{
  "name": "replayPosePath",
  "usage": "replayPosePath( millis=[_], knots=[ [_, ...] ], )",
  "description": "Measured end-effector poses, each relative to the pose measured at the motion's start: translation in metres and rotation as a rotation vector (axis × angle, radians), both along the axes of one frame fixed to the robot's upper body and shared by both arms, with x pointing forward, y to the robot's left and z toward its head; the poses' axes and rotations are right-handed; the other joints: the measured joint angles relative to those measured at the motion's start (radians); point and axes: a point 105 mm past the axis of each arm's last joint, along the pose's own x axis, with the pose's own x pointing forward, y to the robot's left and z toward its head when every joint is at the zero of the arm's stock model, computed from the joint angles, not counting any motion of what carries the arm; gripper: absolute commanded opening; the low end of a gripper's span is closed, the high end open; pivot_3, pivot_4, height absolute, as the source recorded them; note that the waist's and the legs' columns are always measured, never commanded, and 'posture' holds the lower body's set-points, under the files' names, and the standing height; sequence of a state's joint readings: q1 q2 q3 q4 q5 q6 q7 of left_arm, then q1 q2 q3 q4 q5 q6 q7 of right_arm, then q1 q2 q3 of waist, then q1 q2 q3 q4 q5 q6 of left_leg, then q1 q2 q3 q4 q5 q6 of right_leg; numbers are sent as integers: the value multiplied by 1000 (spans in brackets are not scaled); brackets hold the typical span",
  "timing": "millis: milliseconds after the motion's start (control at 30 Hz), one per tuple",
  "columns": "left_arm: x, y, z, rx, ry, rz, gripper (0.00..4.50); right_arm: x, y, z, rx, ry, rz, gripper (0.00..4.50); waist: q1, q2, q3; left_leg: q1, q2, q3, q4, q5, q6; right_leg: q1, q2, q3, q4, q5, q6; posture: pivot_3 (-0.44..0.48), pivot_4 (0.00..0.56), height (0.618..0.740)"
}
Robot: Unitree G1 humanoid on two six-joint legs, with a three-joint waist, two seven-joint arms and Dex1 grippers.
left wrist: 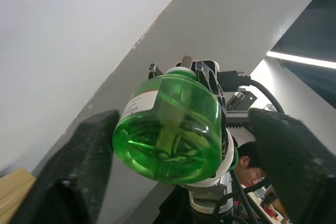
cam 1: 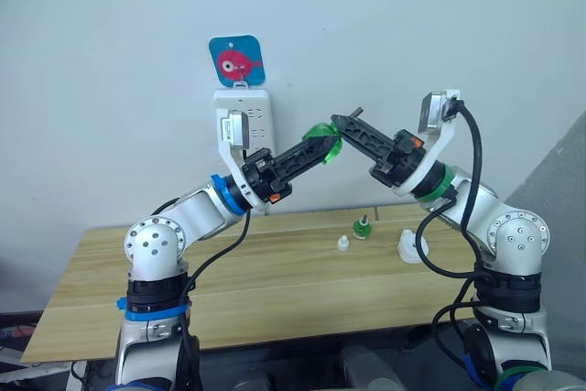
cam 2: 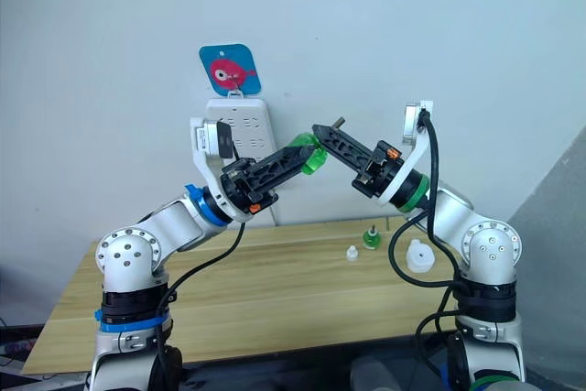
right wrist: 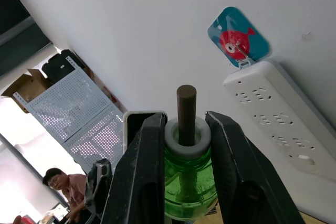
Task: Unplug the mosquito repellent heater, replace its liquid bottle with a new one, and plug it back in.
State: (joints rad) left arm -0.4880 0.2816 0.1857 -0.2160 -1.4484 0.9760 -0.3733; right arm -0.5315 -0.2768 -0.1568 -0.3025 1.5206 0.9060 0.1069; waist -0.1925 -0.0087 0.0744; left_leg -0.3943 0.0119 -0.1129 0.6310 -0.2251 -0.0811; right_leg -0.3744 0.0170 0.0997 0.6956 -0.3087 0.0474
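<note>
Green bottle (left wrist: 170,129): nearest the left wrist camera, base-on, held up in mid-air between the two arms, well above the table (cam 1: 229,281).
Right gripper (right wrist: 181,145): fingers closed on the white collar of the green bottle, dark wick rising between them; gripping from the neck end.
Left gripper (left wrist: 178,145): fingers spread wide either side of the bottle's base, not touching it; holding nothing.
Key relation: bottle's long axis runs roughly in line with both grippers, neck toward the right arm, base toward the left; left fingers already flank the body, so left arm judged nearer for a takeover grasp.
Mosquito repellent heater (cam 1: 413,246): white rounded piece lying on the table near the right arm, unplugged, well below the bottle.
Second bottle (cam 1: 363,227): small, green, standing on the table beside the heater.
Small white cap (cam 1: 342,244): on the table just beside the second bottle.
Power strip (cam 1: 249,121): white, mounted upright on the wall behind the left arm, under a blue fish hook (cam 1: 237,62).
Step judged: bottle exchange under way; refitting into the heater and replugging not yet done.
Risk judged: slip at the narrow collar during transfer.
</note>
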Motion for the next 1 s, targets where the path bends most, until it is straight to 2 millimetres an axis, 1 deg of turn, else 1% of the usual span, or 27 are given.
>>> replayPosePath(
  millis=[67,100,433,467,533,633,733,767,867,967,1000],
  knots=[
    [1,0,0,-4,4,3,2492,-1,0,1,2,-5,0,826,0,0,0,0,0,0,0,0,0,0,0,0,0,0,0,-152,0,740],
    [1,0,0,-6,2,2,2393,-1,0,2,4,-5,0,826,0,0,0,0,0,0,0,0,0,0,0,0,0,0,0,-152,0,740],
    [1,-1,1,-5,-2,-1,2392,-1,0,2,4,-2,4,826,0,0,0,0,0,0,0,0,0,0,0,0,0,0,0,-150,1,740],
    [0,-1,1,-5,-3,-2,2392,-1,0,2,5,1,5,1543,0,0,0,0,0,0,0,0,0,0,0,0,0,0,0,-150,1,740],
    [1,0,0,-3,-3,2,2392,-2,0,2,2,5,9,2087,0,0,0,0,0,0,0,0,0,0,0,0,0,0,0,-151,3,740],
    [1,0,0,1,-3,5,2392,-3,-2,1,-6,8,8,3167,0,0,0,0,0,0,0,0,0,0,0,0,-1,0,0,-153,10,740],
    [1,2,0,9,-7,6,2392,-3,-8,-6,-46,19,-19,4298,1,0,0,0,0,0,-1,0,0,0,0,0,-2,0,0,-161,21,740],
    [1,3,-1,17,-7,10,2392,-3,-10,-9,-62,25,-31,4500,1,0,0,0,0,0,-1,0,0,0,0,0,-2,0,0,-168,25,740],
    [0,10,-4,58,-12,14,2392,-3,-24,-24,-162,36,-110,4500,1,0,1,-1,0,0,-2,0,0,0,0,0,-4,0,0,-188,54,740],
    [-3,25,-11,114,-8,20,2392,-9,-45,-48,-299,57,-217,4500,2,1,5,-1,0,1,-2,0,0,0,0,1,-7,-1,2,-190,73,740],
    [-3,28,-13,122,-4,23,2392,-12,-48,-53,-329,60,-234,4500,2,2,7,-2,0,1,-2,0,0,0,0,2,-8,-1,2,-188,78,740]
  ],
)
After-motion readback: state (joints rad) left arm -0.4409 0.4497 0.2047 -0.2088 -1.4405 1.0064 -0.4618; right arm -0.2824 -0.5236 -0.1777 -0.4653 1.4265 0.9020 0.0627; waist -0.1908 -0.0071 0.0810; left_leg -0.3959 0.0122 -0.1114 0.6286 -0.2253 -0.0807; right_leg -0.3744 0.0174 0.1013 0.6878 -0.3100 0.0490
